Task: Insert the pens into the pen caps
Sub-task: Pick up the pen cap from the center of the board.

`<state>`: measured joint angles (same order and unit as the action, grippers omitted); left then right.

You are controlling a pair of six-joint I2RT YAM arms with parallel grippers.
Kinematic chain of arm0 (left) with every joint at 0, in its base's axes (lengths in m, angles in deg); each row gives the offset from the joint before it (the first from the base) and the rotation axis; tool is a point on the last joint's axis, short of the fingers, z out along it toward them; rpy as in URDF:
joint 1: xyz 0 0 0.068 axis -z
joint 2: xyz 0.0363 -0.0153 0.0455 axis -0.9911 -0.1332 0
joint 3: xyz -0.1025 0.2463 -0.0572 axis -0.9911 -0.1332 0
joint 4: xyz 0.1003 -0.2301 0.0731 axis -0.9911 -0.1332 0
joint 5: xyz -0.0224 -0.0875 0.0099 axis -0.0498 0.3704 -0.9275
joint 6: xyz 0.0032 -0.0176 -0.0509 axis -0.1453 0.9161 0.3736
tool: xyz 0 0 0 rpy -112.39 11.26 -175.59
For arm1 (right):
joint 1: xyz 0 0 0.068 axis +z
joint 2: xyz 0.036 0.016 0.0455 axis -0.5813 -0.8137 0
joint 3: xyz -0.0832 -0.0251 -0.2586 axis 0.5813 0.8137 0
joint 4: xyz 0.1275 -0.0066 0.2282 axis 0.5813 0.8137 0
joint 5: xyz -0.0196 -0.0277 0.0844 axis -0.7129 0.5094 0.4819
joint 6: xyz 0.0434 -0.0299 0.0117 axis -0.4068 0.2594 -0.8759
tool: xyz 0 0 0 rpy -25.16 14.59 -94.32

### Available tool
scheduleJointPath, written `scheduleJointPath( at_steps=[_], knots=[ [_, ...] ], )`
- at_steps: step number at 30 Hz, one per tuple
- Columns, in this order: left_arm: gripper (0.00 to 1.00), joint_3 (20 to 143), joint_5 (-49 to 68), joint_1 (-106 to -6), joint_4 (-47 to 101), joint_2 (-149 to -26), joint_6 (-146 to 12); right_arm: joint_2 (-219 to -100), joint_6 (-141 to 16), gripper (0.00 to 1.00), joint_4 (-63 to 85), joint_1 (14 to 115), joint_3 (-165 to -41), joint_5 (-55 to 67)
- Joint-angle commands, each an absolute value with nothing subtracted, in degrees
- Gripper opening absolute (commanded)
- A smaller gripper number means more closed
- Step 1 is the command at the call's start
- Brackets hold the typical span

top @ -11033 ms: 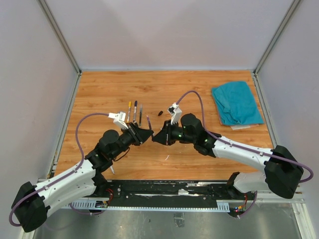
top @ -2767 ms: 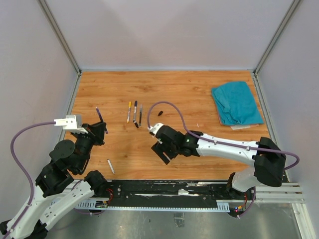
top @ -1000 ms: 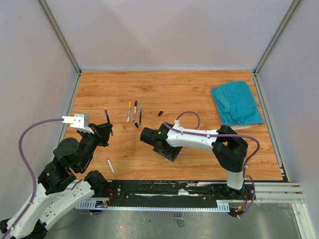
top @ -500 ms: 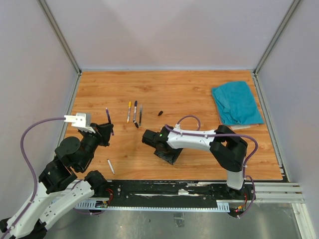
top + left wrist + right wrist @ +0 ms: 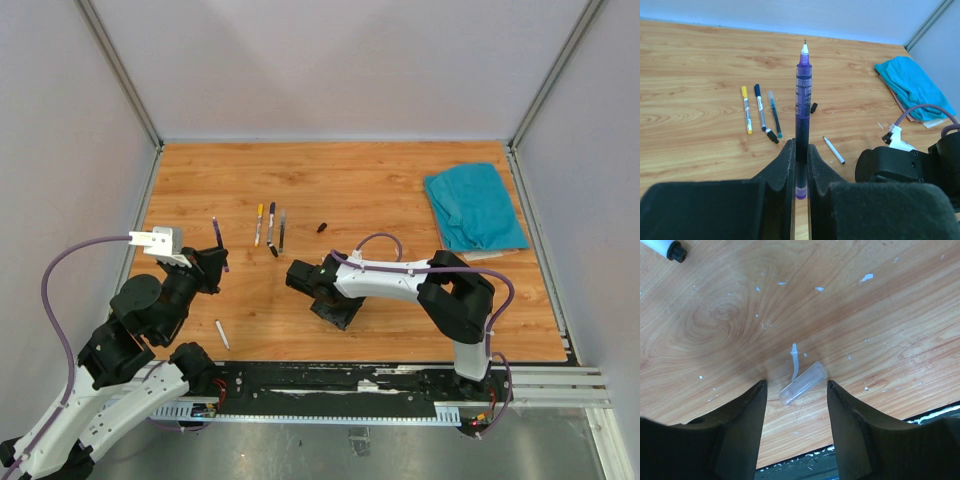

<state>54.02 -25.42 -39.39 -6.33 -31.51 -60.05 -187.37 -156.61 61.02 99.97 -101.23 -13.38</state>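
My left gripper (image 5: 800, 150) is shut on a purple pen (image 5: 802, 100), which stands upright with its bare tip pointing away; from above the pen (image 5: 217, 238) sticks out of the gripper (image 5: 207, 266) at the table's left. My right gripper (image 5: 337, 312) points down near the front edge. Its fingers stand open on either side of a clear pen cap (image 5: 803, 383) lying flat on the wood, without touching it. A yellow pen (image 5: 259, 225), a blue pen (image 5: 270, 224) and a grey pen (image 5: 282, 230) lie side by side. A black cap (image 5: 322, 227) lies to their right.
A teal cloth (image 5: 475, 207) lies at the back right. A white pen (image 5: 221, 334) lies near the left arm's base, another white pen (image 5: 833, 150) just left of the right arm. The black front rail (image 5: 805, 467) runs right below the right fingers.
The grippers, together mid-table before, have parted: the left drew back left with the purple pen, the right dropped toward the front edge. Over the last second the arms barely moved.
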Motion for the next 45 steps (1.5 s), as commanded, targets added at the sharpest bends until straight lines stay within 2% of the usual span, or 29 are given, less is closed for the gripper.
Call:
scheduleJointPath(
  at_steps=[1, 21, 23, 28, 35, 38, 45],
  knots=[
    [0.00, 53.80, -24.81, -38.98, -4.34, -32.09, -60.81, -188.95, -157.66, 0.51, 63.45, 98.50, -99.51, -14.28],
    [0.00, 53.75, -24.71, -38.93, -4.33, -32.30, -60.89, -189.84, -157.57, 0.41, 64.05, 97.68, -98.44, -14.50],
    [0.00, 53.74, -24.83, -38.93, -4.33, -32.37, -60.87, -189.62, -157.50, 0.38, 64.03, 97.68, -98.36, -14.76],
    [0.00, 53.74, -24.80, -38.93, -4.39, -32.31, -60.91, -189.48, -155.99, 0.22, 63.18, 97.68, -98.15, -15.05],
    [0.00, 53.75, -24.92, -38.93, -4.47, -32.25, -60.87, -188.24, -152.63, 0.15, 61.32, 97.68, -97.31, -14.85],
    [0.01, 53.74, -25.00, -38.93, -4.42, -32.21, -60.78, -186.16, -148.30, 0.02, 58.48, 97.68, -96.04, -15.78],
    [0.00, 53.70, -24.85, -38.93, -4.25, -33.15, -60.70, -176.05, -137.00, 0.01, 48.84, 97.81, -89.09, -19.53]
  ],
)
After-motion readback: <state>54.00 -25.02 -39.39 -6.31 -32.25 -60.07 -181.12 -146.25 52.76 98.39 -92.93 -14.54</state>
